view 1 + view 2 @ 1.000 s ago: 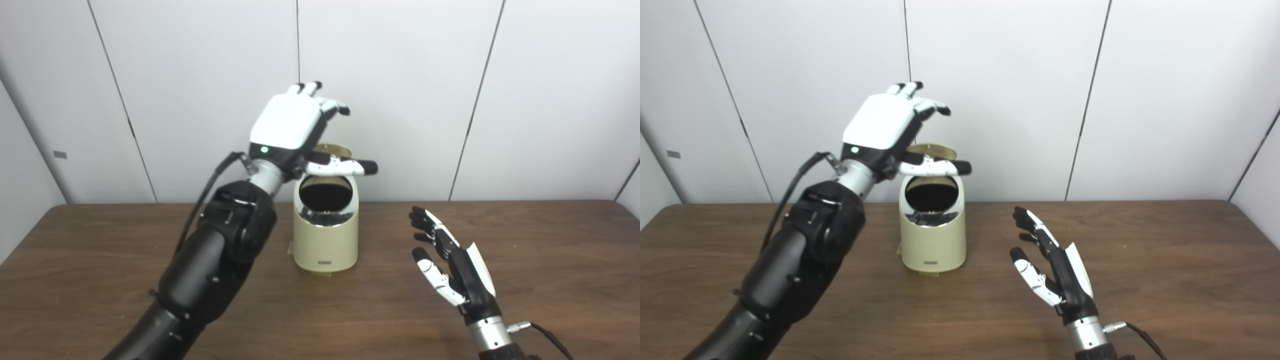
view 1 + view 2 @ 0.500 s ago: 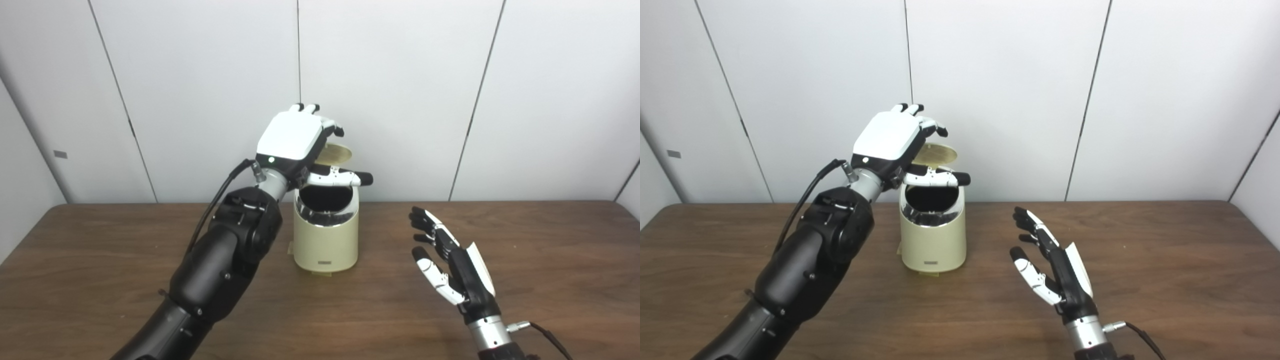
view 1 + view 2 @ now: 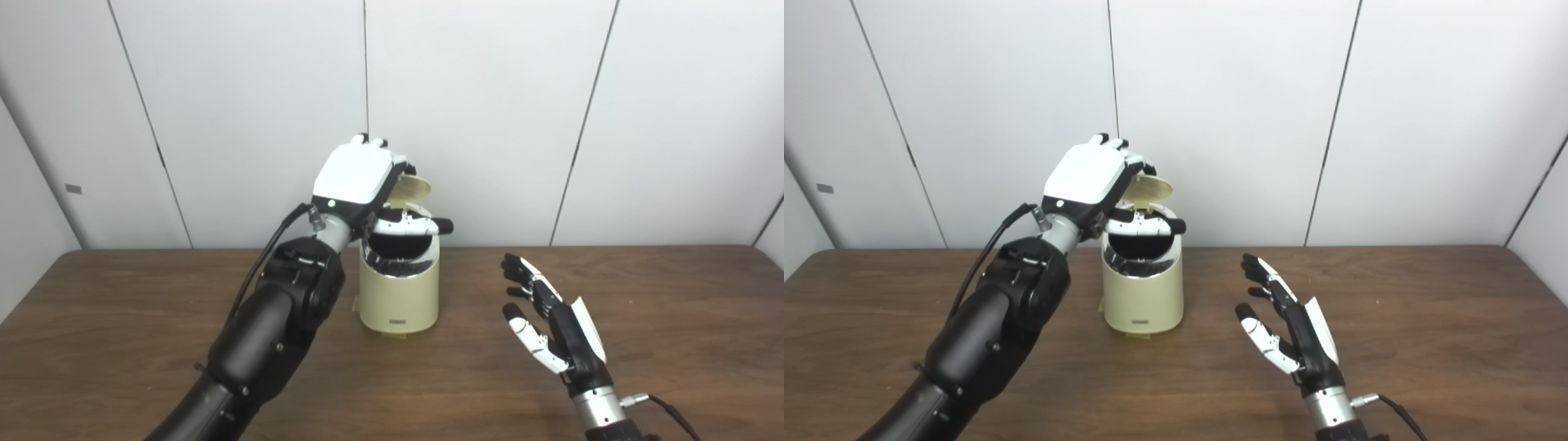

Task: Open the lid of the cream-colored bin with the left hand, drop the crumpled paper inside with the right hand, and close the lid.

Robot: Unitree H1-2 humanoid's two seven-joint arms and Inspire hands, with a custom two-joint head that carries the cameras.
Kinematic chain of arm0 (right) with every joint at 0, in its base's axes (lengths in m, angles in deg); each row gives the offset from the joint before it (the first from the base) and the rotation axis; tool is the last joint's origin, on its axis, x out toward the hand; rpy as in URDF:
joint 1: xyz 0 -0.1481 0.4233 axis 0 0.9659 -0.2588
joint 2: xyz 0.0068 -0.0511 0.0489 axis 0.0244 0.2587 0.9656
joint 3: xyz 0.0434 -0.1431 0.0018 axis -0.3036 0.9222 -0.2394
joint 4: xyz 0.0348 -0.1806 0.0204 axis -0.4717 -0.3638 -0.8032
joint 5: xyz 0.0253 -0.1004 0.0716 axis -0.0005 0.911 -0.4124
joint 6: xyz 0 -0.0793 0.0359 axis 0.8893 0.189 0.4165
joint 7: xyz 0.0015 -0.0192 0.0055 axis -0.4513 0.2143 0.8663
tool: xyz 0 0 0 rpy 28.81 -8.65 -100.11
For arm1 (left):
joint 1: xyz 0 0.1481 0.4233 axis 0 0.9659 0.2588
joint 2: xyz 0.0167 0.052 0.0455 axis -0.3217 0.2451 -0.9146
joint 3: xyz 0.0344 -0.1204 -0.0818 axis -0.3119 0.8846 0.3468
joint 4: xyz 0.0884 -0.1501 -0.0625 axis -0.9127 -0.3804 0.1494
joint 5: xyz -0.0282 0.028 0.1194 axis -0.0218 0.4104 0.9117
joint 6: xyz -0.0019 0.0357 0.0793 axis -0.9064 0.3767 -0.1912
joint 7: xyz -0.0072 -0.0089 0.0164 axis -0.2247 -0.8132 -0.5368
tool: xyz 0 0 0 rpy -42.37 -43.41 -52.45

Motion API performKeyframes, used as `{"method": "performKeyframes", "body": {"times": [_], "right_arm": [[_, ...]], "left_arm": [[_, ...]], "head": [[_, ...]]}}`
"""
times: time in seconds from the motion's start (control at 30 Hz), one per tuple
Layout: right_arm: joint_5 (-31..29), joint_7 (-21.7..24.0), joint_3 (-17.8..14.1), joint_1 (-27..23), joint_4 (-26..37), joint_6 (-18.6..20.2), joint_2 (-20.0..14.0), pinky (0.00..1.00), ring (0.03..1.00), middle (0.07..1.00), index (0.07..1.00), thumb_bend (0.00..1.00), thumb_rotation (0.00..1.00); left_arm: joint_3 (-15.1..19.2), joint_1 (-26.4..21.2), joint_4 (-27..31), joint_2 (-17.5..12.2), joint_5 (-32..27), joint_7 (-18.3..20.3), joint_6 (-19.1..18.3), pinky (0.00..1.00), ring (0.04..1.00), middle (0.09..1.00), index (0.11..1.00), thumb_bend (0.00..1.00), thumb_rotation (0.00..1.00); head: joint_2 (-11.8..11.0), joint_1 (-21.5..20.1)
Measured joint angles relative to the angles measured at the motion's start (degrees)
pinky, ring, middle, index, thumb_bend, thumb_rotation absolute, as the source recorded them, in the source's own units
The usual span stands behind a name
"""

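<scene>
L eye view: cream bin point(image 3: 399, 294) mid-table point(image 3: 122, 306), lid point(image 3: 409, 187) tilted up behind its mouth; left hand point(image 3: 358, 180) over lid, fingers curled, whether it's gripping can't be told. R eye view: right hand point(image 3: 1289, 334) to bin's right, fingers spread, holding nothing; paper not visible.

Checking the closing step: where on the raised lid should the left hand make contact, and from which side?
A judgement: the free front edge of the lid, come at from above and behind. The lid stands tilted up at the back rim of the bin, hinged there, so pressing its upper edge forward and down swings it shut. The left hand hovers over it; the right hand waits open.
</scene>
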Motion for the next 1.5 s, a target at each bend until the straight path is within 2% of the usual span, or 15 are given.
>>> {"method": "performKeyframes", "body": {"times": [0.23, 0.5, 0.63, 0.8, 1.07, 1.2, 1.33, 1.5], "right_arm": [[0.24, 0.07, 0.05, -0.08, 0.0, 0.08, 0.01, 0.79, 0.868, 0.883, 0.893, 0.23, 0.78], [1.06, 0.15, 0.12, -0.18, 0.18, 0.79, 0.03, 0.78, 0.858, 0.876, 0.899, 0.2, 0.74], [1.67, 0.21, 0.26, -0.23, 0.24, 0.85, 0.06, 0.77, 0.858, 0.875, 0.902, 0.2, 0.74], [1.88, 0.37, 0.27, 0.05, 1.15, 1.54, 0.15, 0.76, 0.852, 0.873, 0.895, 0.2, 0.72], [1.05, 0.8, 0.21, 0.66, 2.13, 2.91, 0.96, 0.79, 0.865, 0.877, 0.89, 0.22, 0.68], [1.46, 0.88, 0.28, 1.2, 3.03, 4.06, 1.1, 0.78, 0.86, 0.873, 0.889, 0.22, 0.67], [1.52, 1.07, 0.28, 1.4, 3.21, 4.81, 1.06, 0.81, 0.873, 0.877, 0.895, 0.24, 0.66], [1.58, 1.2, 0.3, 1.5, 3.31, 5.28, 1.2, 0.8, 0.871, 0.881, 0.9, 0.24, 0.65]], "left_arm": [[0.13, 3.35, 2.75, 1.44, 0.35, 1.26, -2.38, 1.0, 0.889, 0.765, 0.735, 1.0, 0.97], [-0.05, 9.81, 4.94, 2.6, 0.22, 1.73, -2.63, 1.0, 0.882, 0.756, 0.723, 0.98, 0.97], [-0.12, 11.56, 5.64, 2.83, 0.53, 0.34, -2.18, 1.0, 0.878, 0.756, 0.722, 0.98, 0.97], [-0.12, 15.55, 8.64, 3.58, 0.22, -0.6, -1.82, 1.0, 0.862, 0.762, 0.725, 0.95, 0.94], [-0.93, 19.5, 9.46, 4.42, 1.49, -4.94, -0.76, 1.0, 0.858, 0.755, 0.72, 0.94, 0.91], [-2.7, 19.7, 7.99, 3.73, 4.76, -7.38, 0.61, 1.0, 0.866, 0.756, 0.725, 0.94, 0.91], [-4.44, 19.52, 5.52, 2.9, 8.2, -10.5, 2.06, 1.0, 0.868, 0.751, 0.73, 0.94, 0.86], [-5.13, 18.75, 2.54, 2.94, 9.05, -13.0, 2.86, 1.0, 0.878, 0.772, 0.752, 0.94, 0.87]], "head": [[0.18, -0.09], [0.44, -0.09], [0.53, -0.35], [1.93, -0.44], [2.46, -0.62], [2.64, -0.62], [2.64, -0.97], [2.73, -1.05]]}}
